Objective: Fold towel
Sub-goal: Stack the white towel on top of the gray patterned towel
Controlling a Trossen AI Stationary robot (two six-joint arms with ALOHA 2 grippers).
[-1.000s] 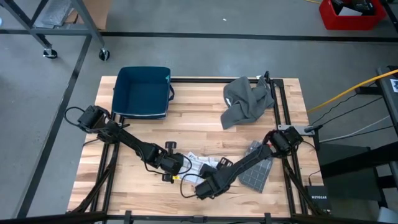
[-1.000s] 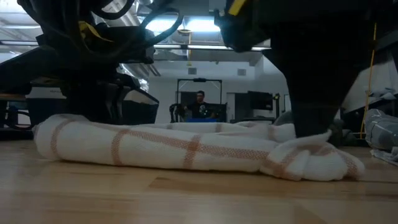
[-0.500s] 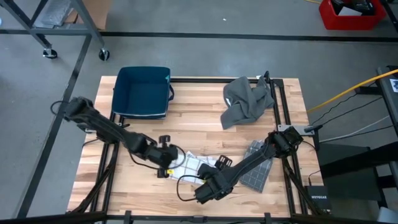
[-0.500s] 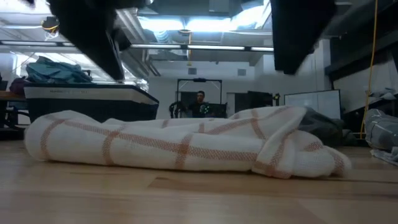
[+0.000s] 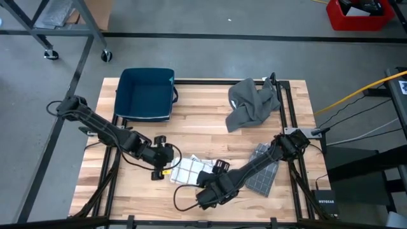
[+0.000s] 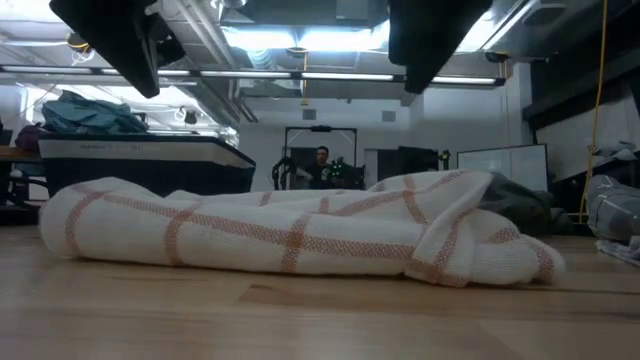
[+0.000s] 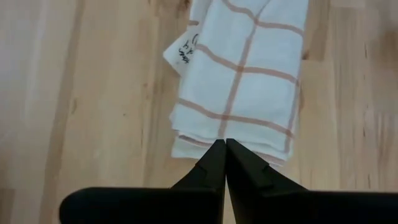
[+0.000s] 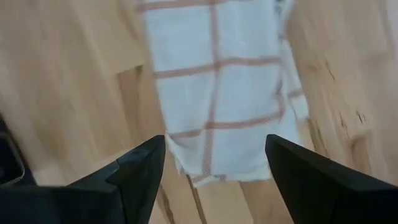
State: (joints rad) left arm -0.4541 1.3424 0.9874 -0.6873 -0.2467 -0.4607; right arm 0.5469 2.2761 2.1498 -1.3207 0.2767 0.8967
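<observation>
My right gripper (image 5: 205,194) hung over the near half of the wooden table (image 5: 210,137), fingers (image 8: 134,171) spread wide and empty above the towel's right end. The white towel (image 5: 191,170) with orange checks lay folded in a thick bundle just below, flat on the boards. My left gripper (image 5: 163,164) hovered beside its left edge, fingers (image 7: 214,163) pressed together on nothing. Right of the towel lay a grey grid mat (image 5: 262,175). Farther back sat a blue bin (image 5: 146,93) and a crumpled grey cloth (image 5: 252,103)
</observation>
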